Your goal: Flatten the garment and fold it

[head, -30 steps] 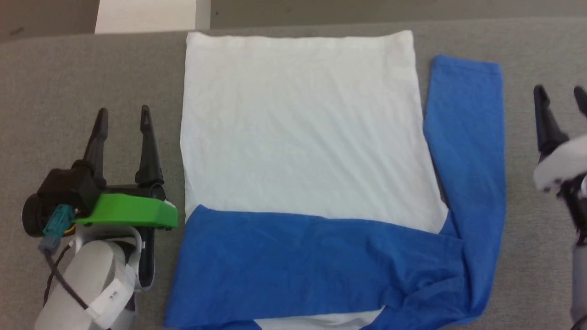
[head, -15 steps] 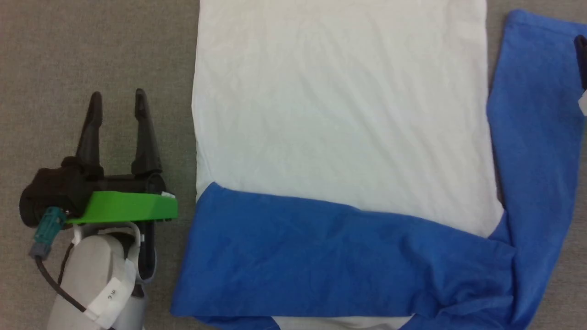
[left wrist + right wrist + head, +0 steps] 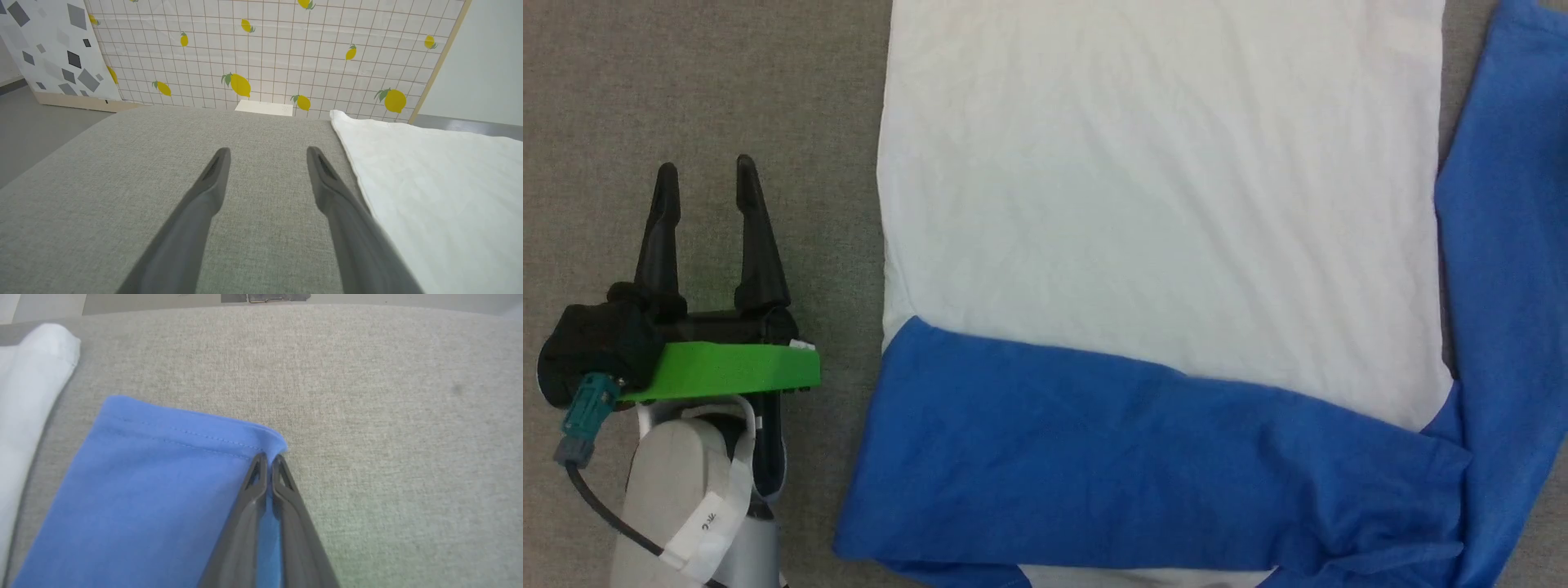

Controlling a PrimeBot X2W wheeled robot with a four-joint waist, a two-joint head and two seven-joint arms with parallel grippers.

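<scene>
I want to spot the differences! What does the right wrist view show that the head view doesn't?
Right wrist view's own: the right pincer shut on a corner of the garment's blue cuff. Head view's own: the open left pincer beside the garment, and another blue sleeve folded across its white body. Shared: the garment and the grey surface.

The left gripper (image 3: 704, 170) hovers low at the left, its two dark fingers (image 3: 212, 179) spread wide and pointing forward from a pale forearm (image 3: 678, 490), while the right gripper (image 3: 269, 458) has its fingers pressed nearly together, pinching a corner of the garment (image 3: 163, 477).
</scene>
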